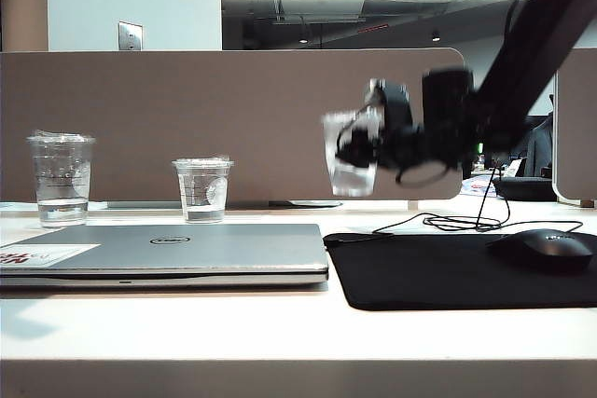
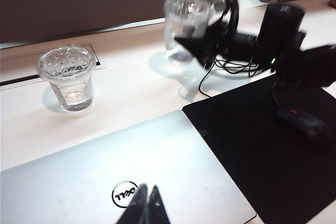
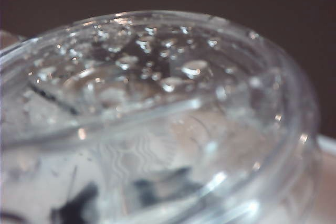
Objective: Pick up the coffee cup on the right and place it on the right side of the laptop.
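Three clear cups in all, one laptop (image 1: pixel 187 251), one mouse mat (image 1: pixel 448 272), one mouse (image 1: pixel 546 251).

Nearest, the left tool (image 2: pixel 146 205) hangs over the laptop's lid by the round logo, its fingers pinched together on nothing. Only the left wrist view shows it; the exterior view shows no part of it.

Beyond it, the right tool (image 1: pixel 359 151) is clamped on the coffee cup (image 1: pixel 350 157), which hangs in the air, clear of the worktop (image 1: pixel 280 333), above the strip behind the mouse mat and off the laptop's right end.

The right wrist view shows only the cup's droplet-beaded lid (image 3: pixel 152 72), pressed close. Two other cups stand behind the laptop, a shorter one (image 1: pixel 202 188) and a taller one (image 1: pixel 62 179) farthest from the right tool; the left wrist view catches only the shorter.
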